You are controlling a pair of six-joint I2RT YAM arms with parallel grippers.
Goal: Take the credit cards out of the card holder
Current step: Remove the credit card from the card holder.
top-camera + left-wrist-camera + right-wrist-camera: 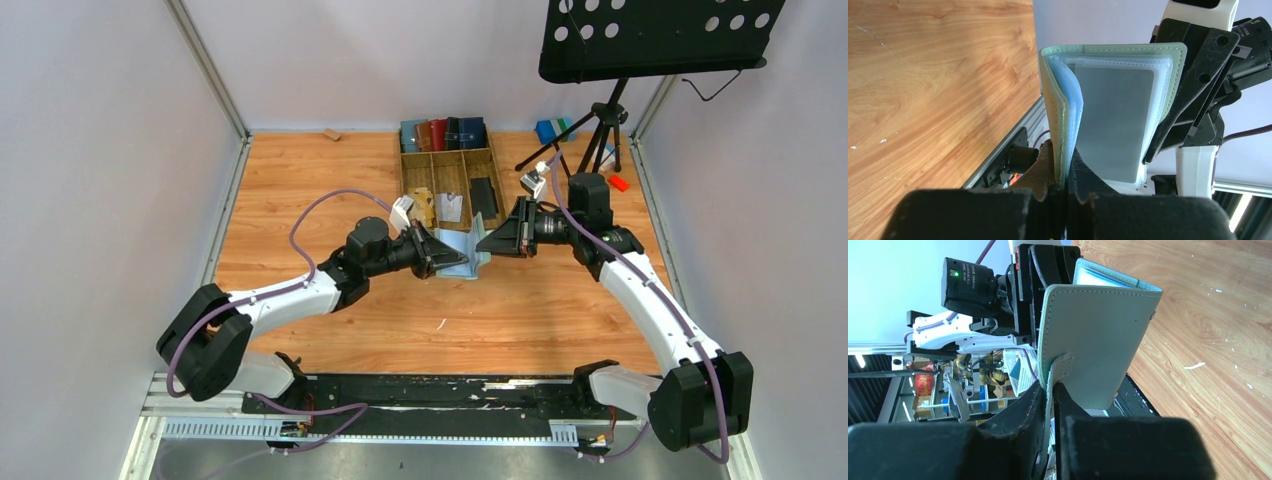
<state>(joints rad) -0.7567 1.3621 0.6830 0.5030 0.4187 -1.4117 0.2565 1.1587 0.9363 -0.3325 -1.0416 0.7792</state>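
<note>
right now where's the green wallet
In the top view the green wallet is held open mid-table, pinched between the left gripper and right gripper, just in front of the wooden tray.

This looks like a robotics lab test cell. A wood-grain tabletop (330, 200) is boxed in on the left, far and right by plain pale panels (100, 150) set in aluminium posts (207, 68). Two white-and-black robot arms, left (290, 295) and right (640, 290), trail purple cables (320, 205) from a metal rail (420, 395) along the near edge. A black perforated stand (660, 35) on a tripod (605, 130) stands at the far right.
</note>
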